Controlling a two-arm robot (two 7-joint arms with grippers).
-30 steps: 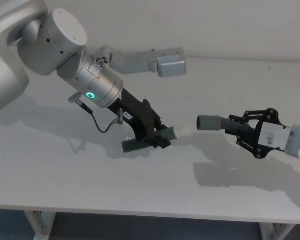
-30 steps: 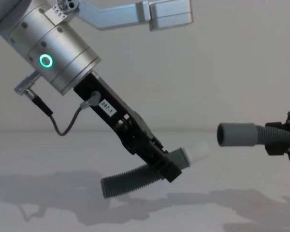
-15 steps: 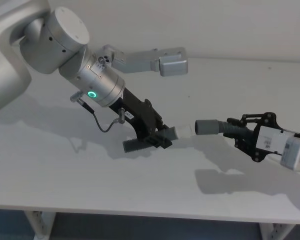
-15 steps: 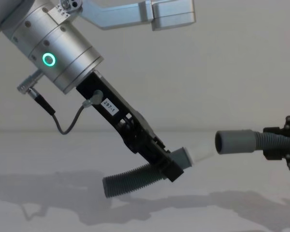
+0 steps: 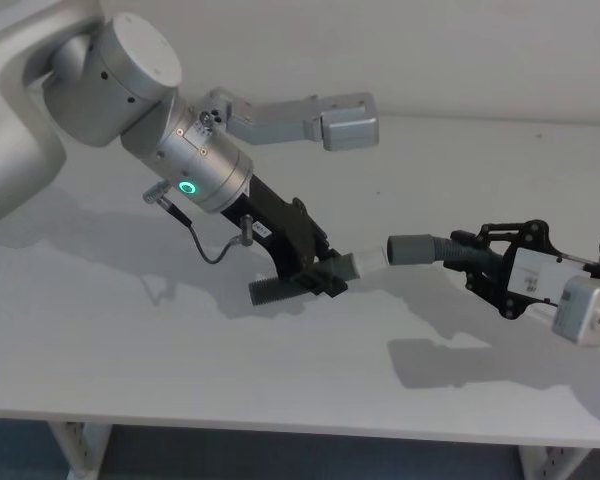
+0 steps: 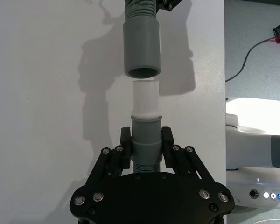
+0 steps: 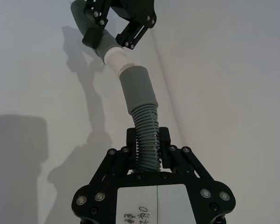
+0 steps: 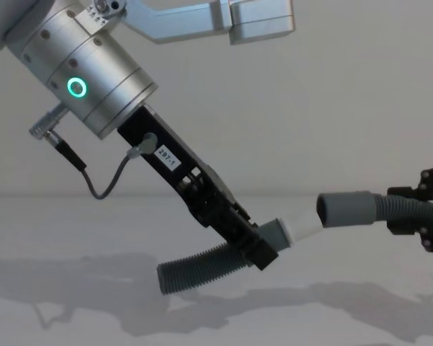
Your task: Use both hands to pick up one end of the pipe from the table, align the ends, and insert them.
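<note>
My left gripper [image 5: 330, 276] is shut on the grey collar [image 6: 146, 135] of one pipe piece, held low over the white table [image 5: 280, 380]. Its ribbed tail [image 8: 198, 268] hangs behind, and its white spigot [image 6: 144, 95] points at the other piece. My right gripper [image 5: 483, 266] is shut on the ribbed hose [image 7: 147, 140] of the second pipe piece. That piece's grey socket cuff [image 5: 410, 248] faces the spigot. The spigot tip [image 8: 307, 228] sits right at the socket mouth [image 8: 325, 210], roughly in line. It has not yet entered.
A grey arm link [image 5: 325, 120] juts out behind the left wrist [image 5: 195, 165] with its green ring light. The table's front edge [image 5: 280, 418] runs along the bottom of the head view. A white device [image 6: 256, 163] lies beyond the table edge.
My right gripper has carried the socket cuff leftward to the spigot, closing the gap between the two ends. The left gripper has shifted slightly toward it.
</note>
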